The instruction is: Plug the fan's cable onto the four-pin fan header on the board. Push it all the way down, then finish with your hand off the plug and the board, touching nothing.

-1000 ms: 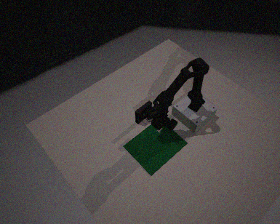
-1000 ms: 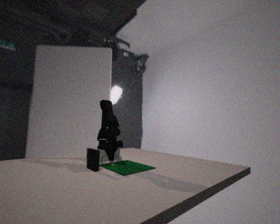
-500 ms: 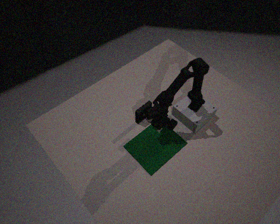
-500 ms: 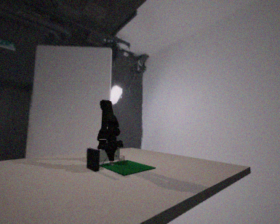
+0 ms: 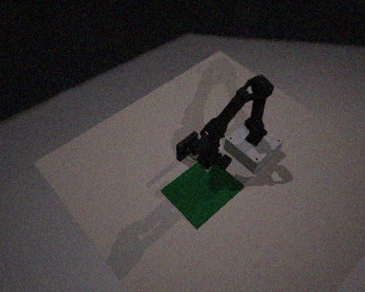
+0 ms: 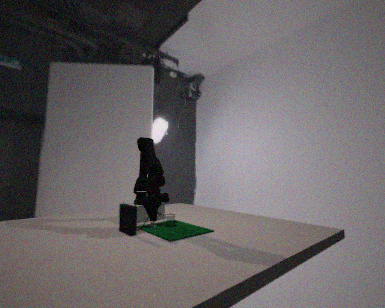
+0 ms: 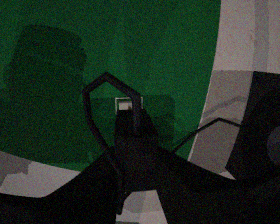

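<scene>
The green board (image 5: 193, 204) (image 6: 182, 231) (image 7: 141, 30) lies flat on the table. The small white-rimmed header (image 7: 122, 104) shows just above the fingertips in the wrist view. My gripper (image 6: 153, 219) (image 7: 134, 151) is shut on the dark plug (image 7: 126, 118), which points down at the header and covers its lower part in that view. How far the plug is seated is too dark to tell. The black cable (image 7: 106, 76) loops over the plug. The fan (image 5: 186, 146) (image 6: 127, 219) (image 7: 273, 107) stands upright beside the board. In the top view the fingertips are hidden.
The arm's pale grey base block (image 5: 244, 153) stands behind the board. A second stretch of cable (image 7: 218, 119) runs from the fan toward the gripper. The table's edge (image 6: 287, 260) shows at the right in the exterior view.
</scene>
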Available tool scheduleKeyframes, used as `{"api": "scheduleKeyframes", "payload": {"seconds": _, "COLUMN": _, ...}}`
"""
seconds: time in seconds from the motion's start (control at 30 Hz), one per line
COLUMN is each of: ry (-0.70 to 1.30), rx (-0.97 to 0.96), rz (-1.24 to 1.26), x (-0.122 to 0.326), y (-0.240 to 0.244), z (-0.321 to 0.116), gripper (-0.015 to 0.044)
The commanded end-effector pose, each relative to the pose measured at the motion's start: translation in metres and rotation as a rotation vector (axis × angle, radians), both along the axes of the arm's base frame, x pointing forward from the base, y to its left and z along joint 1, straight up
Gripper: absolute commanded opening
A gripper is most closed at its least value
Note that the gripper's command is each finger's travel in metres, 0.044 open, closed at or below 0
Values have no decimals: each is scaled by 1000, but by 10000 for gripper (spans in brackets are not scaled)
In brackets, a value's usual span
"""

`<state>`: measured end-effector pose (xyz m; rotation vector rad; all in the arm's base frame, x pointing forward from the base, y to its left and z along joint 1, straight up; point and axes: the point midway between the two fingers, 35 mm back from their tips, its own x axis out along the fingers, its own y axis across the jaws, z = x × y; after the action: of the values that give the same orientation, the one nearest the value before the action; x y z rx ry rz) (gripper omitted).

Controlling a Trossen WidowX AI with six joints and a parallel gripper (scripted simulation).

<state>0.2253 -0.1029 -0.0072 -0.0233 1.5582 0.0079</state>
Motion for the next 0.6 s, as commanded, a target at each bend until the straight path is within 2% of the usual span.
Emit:
{"api": "scheduleKeyframes", "payload": {"seconds": 0.0, "ry": 2, "rx": 3, "rz": 3, "x": -2, "y": 2, "z": -1, "gripper": 0}}
{"api": "scheduleKeyframes", "payload": {"seconds": 0.57, "ry": 1, "rx": 3, "rz": 2, "x": -2, "y": 1, "z": -1, "gripper": 0}}
